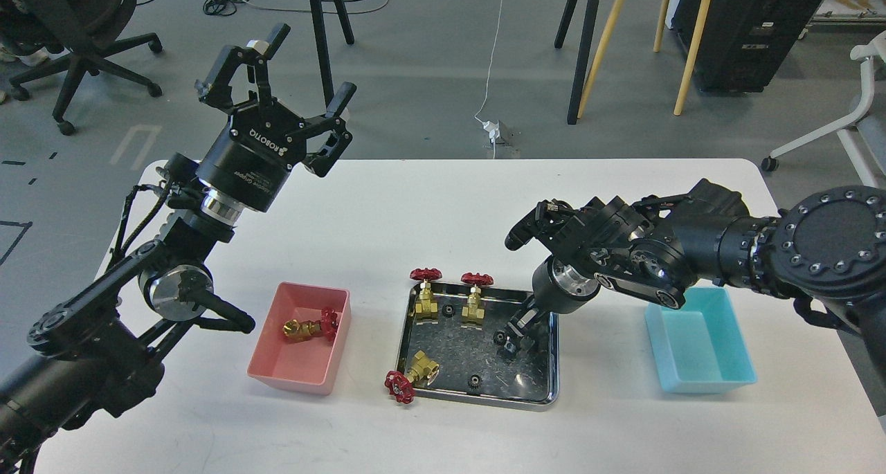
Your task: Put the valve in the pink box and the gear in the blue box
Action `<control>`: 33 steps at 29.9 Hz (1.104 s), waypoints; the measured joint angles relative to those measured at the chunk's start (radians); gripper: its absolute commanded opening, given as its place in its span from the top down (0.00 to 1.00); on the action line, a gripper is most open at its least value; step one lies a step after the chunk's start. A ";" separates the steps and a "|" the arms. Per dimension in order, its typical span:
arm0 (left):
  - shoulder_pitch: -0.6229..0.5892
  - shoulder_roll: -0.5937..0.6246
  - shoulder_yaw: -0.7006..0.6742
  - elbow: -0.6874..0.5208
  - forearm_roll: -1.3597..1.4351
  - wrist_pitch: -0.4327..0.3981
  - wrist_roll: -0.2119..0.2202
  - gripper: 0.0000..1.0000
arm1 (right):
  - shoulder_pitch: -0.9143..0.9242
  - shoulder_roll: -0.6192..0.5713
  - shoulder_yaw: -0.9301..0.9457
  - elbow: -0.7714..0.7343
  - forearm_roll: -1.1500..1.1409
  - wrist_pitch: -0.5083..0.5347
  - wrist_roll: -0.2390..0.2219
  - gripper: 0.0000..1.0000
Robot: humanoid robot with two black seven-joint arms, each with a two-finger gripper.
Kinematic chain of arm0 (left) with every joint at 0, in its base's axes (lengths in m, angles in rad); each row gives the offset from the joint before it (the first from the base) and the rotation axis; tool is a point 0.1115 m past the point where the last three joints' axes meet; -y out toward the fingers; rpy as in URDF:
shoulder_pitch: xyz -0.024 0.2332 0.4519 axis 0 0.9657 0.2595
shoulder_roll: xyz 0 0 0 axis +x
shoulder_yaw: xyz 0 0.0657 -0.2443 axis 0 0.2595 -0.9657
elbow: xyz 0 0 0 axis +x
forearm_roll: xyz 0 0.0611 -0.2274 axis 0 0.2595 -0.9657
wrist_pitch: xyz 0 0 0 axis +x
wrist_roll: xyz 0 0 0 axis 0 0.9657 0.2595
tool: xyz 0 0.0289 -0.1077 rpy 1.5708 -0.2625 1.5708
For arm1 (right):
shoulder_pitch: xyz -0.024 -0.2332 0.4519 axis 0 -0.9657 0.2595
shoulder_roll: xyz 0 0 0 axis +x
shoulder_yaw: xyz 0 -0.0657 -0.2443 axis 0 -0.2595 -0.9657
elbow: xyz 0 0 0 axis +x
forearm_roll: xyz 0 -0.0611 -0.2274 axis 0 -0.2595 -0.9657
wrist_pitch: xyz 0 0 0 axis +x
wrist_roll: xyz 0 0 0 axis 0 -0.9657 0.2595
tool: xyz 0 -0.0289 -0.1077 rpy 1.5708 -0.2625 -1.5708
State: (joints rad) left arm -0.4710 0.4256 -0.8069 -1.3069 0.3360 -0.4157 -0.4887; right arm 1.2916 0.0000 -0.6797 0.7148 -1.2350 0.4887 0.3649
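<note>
The pink box point(291, 379) sits front left and holds one valve point(311, 326) lying on its side. The steel tray point(484, 398) in the middle holds two upright valves point(425, 295) point(475, 299). A third valve point(410, 377) lies across the tray's front-left rim. Small black gears lie in the tray point(448, 311) point(474, 381) point(498, 337). My right gripper point(514, 340) points down into the tray's right part, beside a gear. Its fingers look dark and small, and I cannot tell whether they hold anything. The blue box point(699, 353) stands to the right and looks empty. My left gripper point(277, 69) is open and empty, raised above the table's back left.
The white table point(387, 211) ends at its far edge behind the arms. Beyond it on the floor are stand legs, cables and an office chair point(76, 24). My right arm's wrist point(609, 259) hangs over the table between the tray and the blue box.
</note>
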 measured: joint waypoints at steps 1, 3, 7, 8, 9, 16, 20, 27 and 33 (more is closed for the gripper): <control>0.000 0.000 0.000 0.000 0.000 0.000 0.000 0.06 | 0.000 0.000 0.000 0.000 0.000 0.000 0.000 0.63; 0.000 0.000 0.000 0.000 0.000 0.000 0.000 0.06 | 0.000 0.000 0.000 0.000 0.000 0.000 -0.001 0.63; 0.001 -0.001 0.000 0.000 0.000 0.000 0.000 0.06 | 0.005 0.000 0.000 -0.001 0.000 0.000 -0.001 0.60; 0.001 -0.001 0.000 0.000 0.000 0.000 0.000 0.06 | 0.008 0.000 0.000 -0.001 0.000 0.000 -0.001 0.59; 0.001 -0.001 0.000 0.000 0.000 0.000 0.000 0.06 | 0.011 0.000 0.000 -0.001 0.001 0.000 -0.001 0.59; 0.001 -0.001 0.000 0.000 0.000 0.000 0.000 0.06 | 0.016 0.000 0.000 -0.001 0.002 0.000 -0.001 0.59; 0.001 -0.001 0.001 0.000 0.000 0.000 0.000 0.06 | 0.014 0.000 0.000 -0.001 0.002 0.000 -0.001 0.59; 0.002 0.000 0.002 0.000 0.000 0.000 0.000 0.06 | 0.009 0.000 0.000 -0.001 0.002 0.000 -0.002 0.61; 0.007 0.000 0.003 0.000 0.001 0.000 0.000 0.06 | 0.005 0.000 0.000 0.001 0.000 0.000 -0.003 0.95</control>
State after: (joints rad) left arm -0.4643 0.4258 -0.8040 -1.3069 0.3374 -0.4157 -0.4887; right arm 1.2970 0.0000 -0.6795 0.7160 -1.2345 0.4887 0.3621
